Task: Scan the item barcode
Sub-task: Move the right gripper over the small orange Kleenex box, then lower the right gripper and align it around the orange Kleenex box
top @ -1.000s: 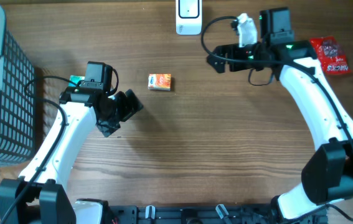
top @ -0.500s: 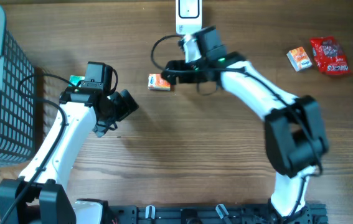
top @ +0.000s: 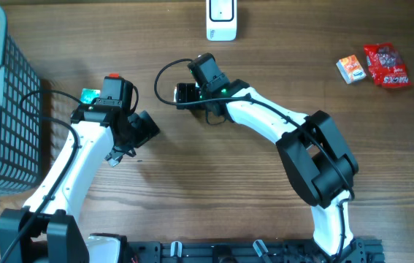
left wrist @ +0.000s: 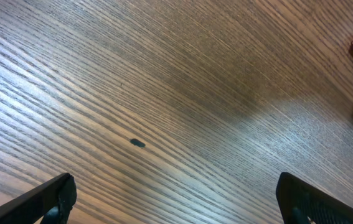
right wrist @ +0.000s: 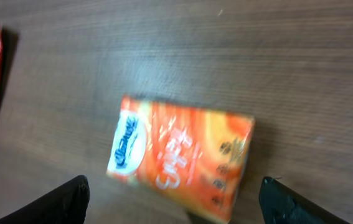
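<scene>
My right claw [right wrist: 176,202] hangs spread over the orange tissue packet [right wrist: 182,158], which lies flat on the bench [top: 214,190] just short of the scanner [top: 221,19] at the far edge; lined up for a pinch, I judge; left claw [left wrist: 176,199] spread too, idle and well clear.

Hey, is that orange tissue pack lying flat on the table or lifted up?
Lying flat: the orange tissue pack rests printed face up on the wooden table, the right gripper open around it, not gripping.

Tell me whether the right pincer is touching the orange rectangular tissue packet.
Apart. In the right wrist view, bare wood shows between each fingertip of the right pincer and the orange rectangular tissue packet.
</scene>
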You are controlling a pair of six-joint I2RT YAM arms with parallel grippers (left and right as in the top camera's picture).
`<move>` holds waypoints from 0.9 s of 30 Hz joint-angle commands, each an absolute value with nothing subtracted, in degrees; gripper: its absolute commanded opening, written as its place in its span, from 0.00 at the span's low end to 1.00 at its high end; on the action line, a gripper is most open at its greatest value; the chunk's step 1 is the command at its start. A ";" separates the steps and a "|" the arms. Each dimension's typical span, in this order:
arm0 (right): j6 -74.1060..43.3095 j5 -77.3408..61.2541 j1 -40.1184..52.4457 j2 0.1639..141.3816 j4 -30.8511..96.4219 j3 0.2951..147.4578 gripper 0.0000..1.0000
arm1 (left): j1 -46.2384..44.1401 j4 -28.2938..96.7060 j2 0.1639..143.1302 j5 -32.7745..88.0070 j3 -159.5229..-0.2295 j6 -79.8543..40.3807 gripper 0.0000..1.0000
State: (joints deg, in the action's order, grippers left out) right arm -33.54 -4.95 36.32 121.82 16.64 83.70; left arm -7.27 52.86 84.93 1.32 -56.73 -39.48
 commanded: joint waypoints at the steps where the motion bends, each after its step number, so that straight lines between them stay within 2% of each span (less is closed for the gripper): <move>1: -35.16 1.04 36.32 123.96 15.44 83.88 0.85 | -6.96 53.04 84.18 0.36 -56.14 -39.42 1.00; 2: -35.27 1.04 36.32 124.16 15.16 83.85 0.83 | -6.96 53.01 84.18 0.36 -56.14 -39.42 1.00; 5: -37.63 1.04 36.32 124.31 15.27 83.85 0.68 | -6.96 53.04 84.18 0.36 -56.14 -39.42 1.00; 9: -39.13 1.08 36.53 124.31 15.44 83.85 0.59 | -6.96 53.01 84.18 0.36 -56.14 -39.42 1.00; 19: -38.94 1.69 36.53 124.31 19.38 83.85 0.49 | -6.96 53.04 84.18 0.36 -56.12 -39.42 1.00; 23: -35.55 1.93 36.51 124.31 22.09 83.85 0.44 | -6.96 53.06 84.18 0.38 -56.14 -39.42 1.00; 27: -35.51 5.10 36.42 124.29 28.45 83.88 0.44 | -6.96 53.43 84.18 0.38 -56.14 -39.42 1.00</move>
State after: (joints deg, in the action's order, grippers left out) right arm -37.19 0.82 36.29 122.91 24.23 83.83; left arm -7.27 53.06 84.93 1.32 -56.73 -39.48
